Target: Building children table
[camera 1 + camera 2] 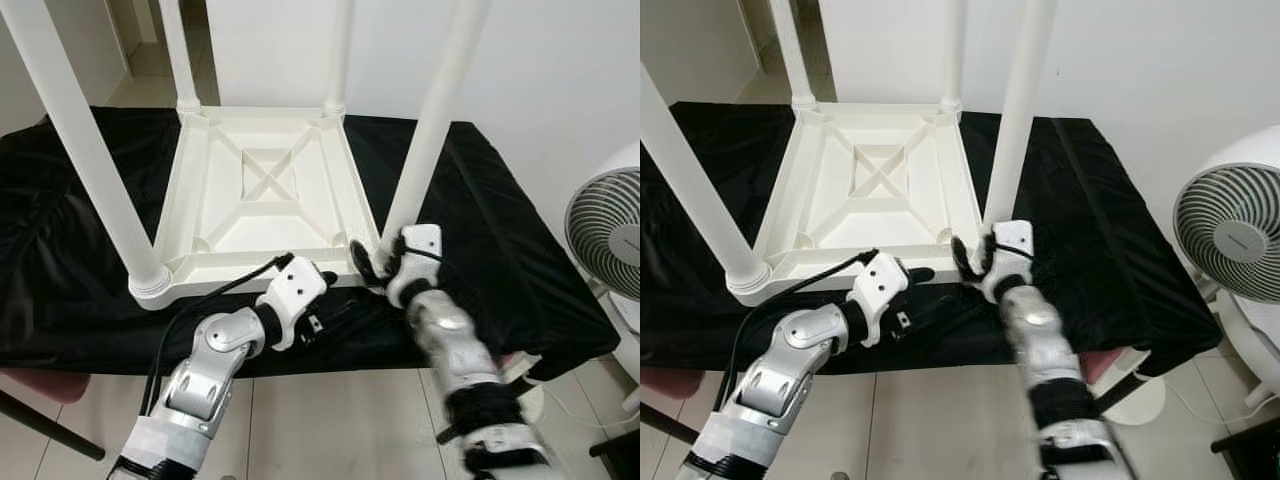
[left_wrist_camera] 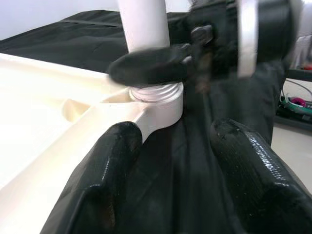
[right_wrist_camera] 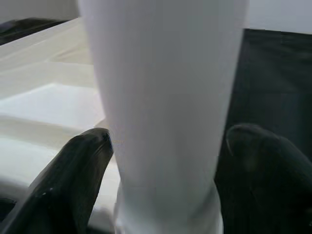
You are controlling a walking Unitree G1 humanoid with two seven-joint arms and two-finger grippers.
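A white children's table (image 1: 185, 190) lies upside down on a black cloth (image 1: 500, 200), with its legs pointing up. My right gripper (image 1: 378, 262) is open around the near right leg (image 1: 430, 120) just above its base. In the right wrist view the two fingers (image 3: 83, 161) stand open on either side of that leg (image 3: 165, 97). My left gripper (image 1: 325, 295) is open at the frame's near edge, close to the same corner. In the left wrist view one finger (image 2: 112, 165) lies against the frame, and the leg's threaded base (image 2: 156, 92) sits ahead.
A white standing fan (image 1: 610, 230) is at the right, beyond the cloth's end. The near left leg (image 1: 90, 150) leans toward me at the left corner. A pink seat edge (image 1: 30, 385) shows low on the left, with tiled floor (image 1: 330, 420) in front.
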